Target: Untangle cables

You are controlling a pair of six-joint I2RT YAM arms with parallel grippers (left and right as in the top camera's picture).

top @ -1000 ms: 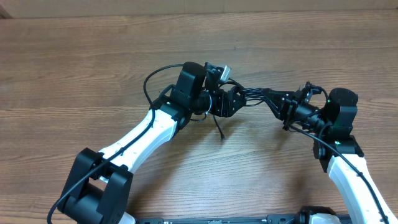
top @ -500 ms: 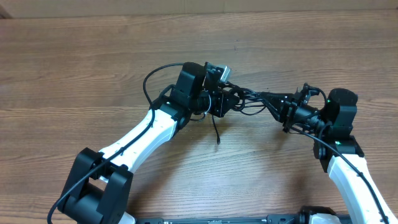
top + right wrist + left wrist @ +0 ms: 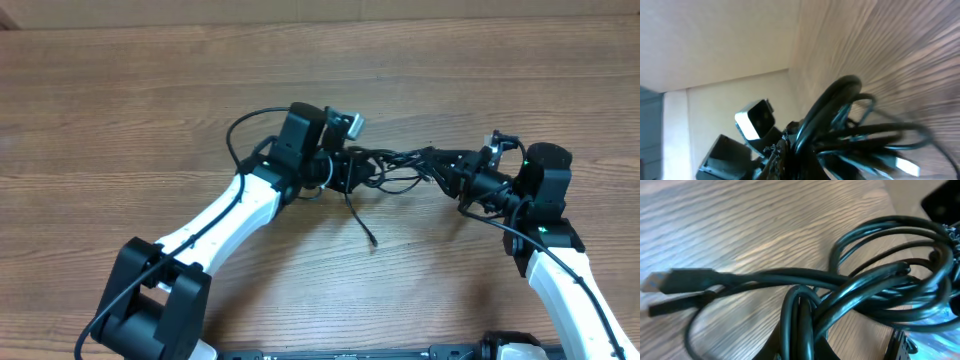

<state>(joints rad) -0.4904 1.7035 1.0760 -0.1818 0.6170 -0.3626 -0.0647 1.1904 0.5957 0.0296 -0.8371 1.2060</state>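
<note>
Left tool and right tool both clamped on the cables, with the knot strung between them.
Left tool is closed on the 9 o'clock end of the bundle and right tool on the 3 o'clock end. The bundle sits slightly toward 3 o'clock of the overhead view's centre, several thin black strands looping over each other. One loose strand drops from the left tool toward 5 o'clock, its tip hanging above the worktop. Left wrist view shows loops crossing close to the lens, with two plug ends sticking out at 9 o'clock. In the right wrist view the cables are blurred and I can't make out that tool's own fingers.
</note>
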